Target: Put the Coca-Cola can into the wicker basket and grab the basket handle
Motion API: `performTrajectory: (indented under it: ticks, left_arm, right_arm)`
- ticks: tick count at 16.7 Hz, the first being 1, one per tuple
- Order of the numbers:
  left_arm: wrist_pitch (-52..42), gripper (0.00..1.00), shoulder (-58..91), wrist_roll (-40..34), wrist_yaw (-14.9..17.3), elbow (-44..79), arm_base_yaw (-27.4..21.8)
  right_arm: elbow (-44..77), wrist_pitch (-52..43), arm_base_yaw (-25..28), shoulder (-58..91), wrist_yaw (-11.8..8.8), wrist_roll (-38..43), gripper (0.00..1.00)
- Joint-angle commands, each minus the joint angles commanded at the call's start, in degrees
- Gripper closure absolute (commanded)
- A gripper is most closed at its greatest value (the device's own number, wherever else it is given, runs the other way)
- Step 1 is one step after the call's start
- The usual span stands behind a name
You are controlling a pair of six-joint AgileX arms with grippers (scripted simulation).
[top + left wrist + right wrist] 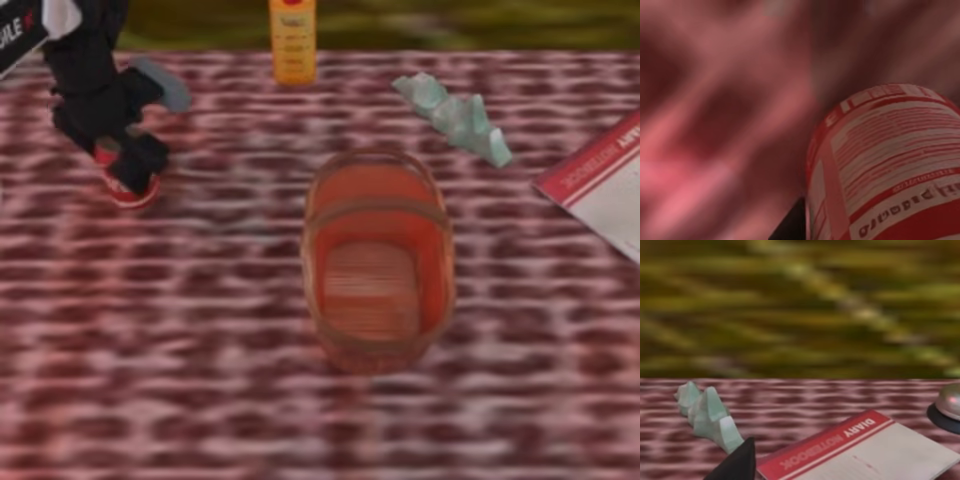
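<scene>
The red Coca-Cola can (122,190) stands on the patterned cloth at the far left. My left gripper (130,168) is down over it and shut on it. In the left wrist view the Coca-Cola can (885,165) fills the near side, with one dark finger (790,225) pressed against its side. The wicker basket (318,290) sits mid-table, well to the right of the can, and its reddish inside holds nothing. The basket handle (378,206) arches across it. My right arm is outside the top view. Its wrist view shows one dark fingertip (737,462), set wide off centre and holding nothing.
A tall orange-yellow carton (293,40) stands at the back. Behind the basket to the right lies a crumpled teal object (455,118). A red-edged notebook (600,185) is at the right edge. A silver bell (949,407) sits beyond the notebook.
</scene>
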Motion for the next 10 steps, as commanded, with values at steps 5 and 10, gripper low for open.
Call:
performTrajectory:
  ticks: [5,10]
  left_arm:
    - [16.38,1.0,-1.59,-5.65,11.17,-10.96,-1.26]
    - [42.61,1.0,-8.55,-12.91,27.29,-23.05,-3.49]
  right_arm:
    - [0.0,0.0,0.0,0.0,0.0,0.0,0.0]
    - [0.0,0.0,0.0,0.0,0.0,0.0,0.0]
